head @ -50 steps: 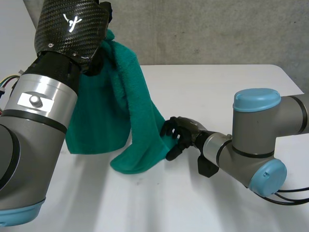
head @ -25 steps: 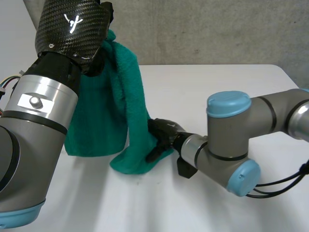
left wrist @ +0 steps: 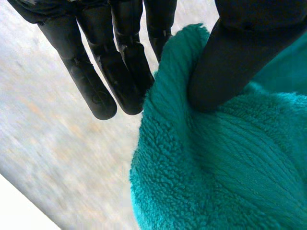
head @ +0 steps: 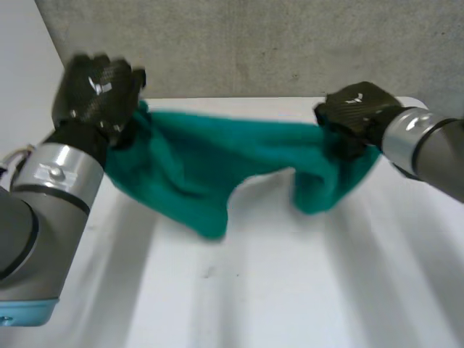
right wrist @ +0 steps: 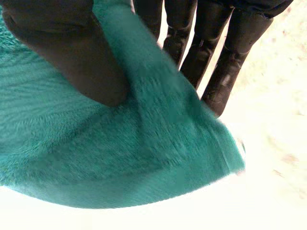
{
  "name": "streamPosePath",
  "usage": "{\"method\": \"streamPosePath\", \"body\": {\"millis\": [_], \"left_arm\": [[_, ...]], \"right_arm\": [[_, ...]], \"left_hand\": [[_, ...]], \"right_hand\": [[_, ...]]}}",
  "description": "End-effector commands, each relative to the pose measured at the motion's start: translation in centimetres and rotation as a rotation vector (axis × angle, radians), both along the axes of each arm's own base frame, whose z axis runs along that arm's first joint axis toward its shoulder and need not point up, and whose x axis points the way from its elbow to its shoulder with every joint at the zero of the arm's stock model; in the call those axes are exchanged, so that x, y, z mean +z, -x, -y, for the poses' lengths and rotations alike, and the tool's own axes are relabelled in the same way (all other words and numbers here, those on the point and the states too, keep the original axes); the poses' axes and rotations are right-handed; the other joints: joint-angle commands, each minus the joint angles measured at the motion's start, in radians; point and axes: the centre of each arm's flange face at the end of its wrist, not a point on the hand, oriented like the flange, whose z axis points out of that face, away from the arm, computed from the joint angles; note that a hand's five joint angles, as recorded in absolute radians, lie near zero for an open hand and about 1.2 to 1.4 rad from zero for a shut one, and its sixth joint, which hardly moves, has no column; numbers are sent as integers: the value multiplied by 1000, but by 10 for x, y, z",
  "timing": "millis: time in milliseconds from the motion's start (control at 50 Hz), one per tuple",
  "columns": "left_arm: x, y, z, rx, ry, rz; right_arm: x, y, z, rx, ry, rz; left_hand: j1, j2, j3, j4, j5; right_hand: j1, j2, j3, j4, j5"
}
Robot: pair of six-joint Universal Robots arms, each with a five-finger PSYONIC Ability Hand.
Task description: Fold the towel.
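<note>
Your left hand (head: 98, 90) pinches one end of the green towel (head: 210, 163) between thumb and fingers. Your right hand (head: 359, 110) pinches the other end likewise. The towel hangs stretched between them over the white worktop (head: 290, 290), sagging in the middle.

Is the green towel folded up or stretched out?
Stretched out, not folded. The towel hangs between the left hand and the right hand, each pinching one end, and its lower edge droops toward the table.
</note>
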Motion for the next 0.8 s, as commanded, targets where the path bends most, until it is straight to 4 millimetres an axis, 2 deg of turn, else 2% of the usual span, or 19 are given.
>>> {"method": "streamPosePath", "body": {"millis": [20,120,220,260,320,340,360,380,400,420,480,540,600,640,680,700,740,780,800], "left_arm": [[-55,-5,7,20,-244,128],[-86,-1,22,-3,-357,183],[-92,12,46,-30,-342,176],[-81,18,59,-28,-294,157],[-43,31,87,-24,-142,87],[-17,37,99,-21,-41,42],[-17,37,99,-21,-40,42],[-2,39,104,-18,19,16],[27,42,112,-15,145,-42],[60,39,120,1,289,-109],[96,25,129,42,472,-186],[131,10,122,64,623,-248],[115,4,117,67,573,-229],[87,6,117,61,492,-202],[67,7,115,55,435,-184],[56,6,115,57,403,-172],[23,5,111,55,310,-137],[0,4,107,53,248,-113],[-21,2,103,53,189,-90]], "right_arm": [[-17,13,-6,-49,-29,-255],[-53,1,12,-16,-66,-345],[-50,-22,44,-52,38,-275],[-31,-31,68,-98,174,-201],[3,-39,90,-147,353,-105],[32,-42,99,-172,488,-33],[47,-44,103,-183,555,5],[63,-44,105,-195,625,42],[63,-44,105,-195,626,43],[102,-46,106,-220,800,144],[121,-45,108,-240,906,207],[134,-43,102,-242,958,238],[135,-38,93,-230,933,226],[106,-37,88,-194,824,187],[96,-37,86,-179,792,178],[76,-38,84,-149,729,161],[67,-39,83,-132,700,152],[25,-42,78,-74,576,119],[16,-42,77,-63,548,113]], "left_hand": [[313,199,201,201,295],[313,199,201,201,295],[313,199,201,201,295],[313,199,201,201,295],[313,199,201,201,295],[313,199,201,201,295],[313,199,201,201,295],[313,199,201,201,295],[313,199,201,201,295],[313,199,201,201,295],[313,199,201,201,295],[313,199,201,201,295],[313,199,201,201,295],[313,199,201,201,295],[313,199,201,201,295],[313,199,201,201,295],[313,199,201,201,295],[313,199,201,201,295],[313,199,201,201,295]], "right_hand": [[428,220,221,206,250],[428,220,221,206,250],[428,220,221,206,250],[428,220,221,206,250],[428,220,221,206,250],[428,220,221,206,250],[428,220,221,206,250],[428,220,221,206,250],[428,220,221,206,250],[428,220,221,206,250],[428,220,221,206,250],[428,220,221,206,250],[428,220,221,206,250],[428,220,221,206,250],[428,220,221,206,250],[428,220,221,206,250],[428,220,221,206,250],[428,220,221,206,250],[428,220,221,206,250]]}}
